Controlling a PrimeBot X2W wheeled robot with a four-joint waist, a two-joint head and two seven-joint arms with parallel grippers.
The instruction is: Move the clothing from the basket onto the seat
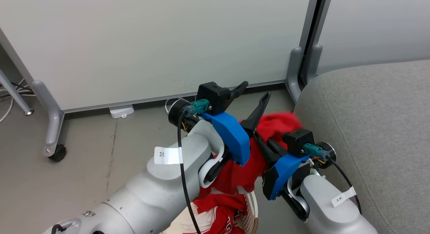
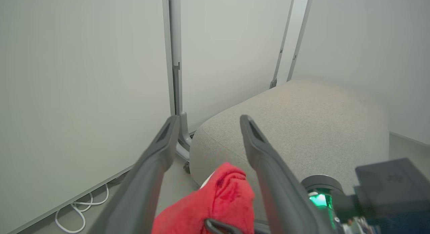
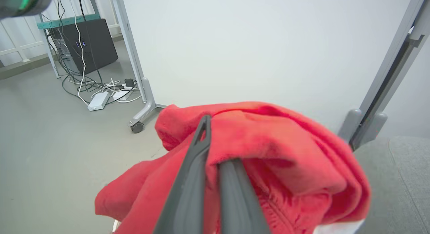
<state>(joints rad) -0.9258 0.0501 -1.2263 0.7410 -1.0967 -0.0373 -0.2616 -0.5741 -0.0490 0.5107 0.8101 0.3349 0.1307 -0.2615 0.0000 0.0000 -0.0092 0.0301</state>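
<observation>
A red piece of clothing (image 1: pixel 280 124) hangs bunched above the floor beside the grey seat (image 1: pixel 369 126), and my right gripper (image 1: pixel 263 140) is shut on it. In the right wrist view the right gripper (image 3: pixel 215 143) has the red cloth (image 3: pixel 278 143) draped over its closed fingers. My left gripper (image 1: pixel 256 89) stands open just above and left of the cloth, holding nothing. In the left wrist view the left gripper (image 2: pixel 208 126) frames the seat (image 2: pixel 295 120), with the cloth (image 2: pixel 218 200) below it. More red clothing with white trim (image 1: pixel 218 210) lies in the basket (image 1: pixel 251 207) under my arms.
White partition panels (image 1: pixel 151 42) on grey wheeled feet (image 1: pixel 55 150) stand close behind. A white power brick (image 1: pixel 121 111) and cables lie on the floor by the panel. A black computer case (image 3: pixel 89 42) with tangled cables stands further off.
</observation>
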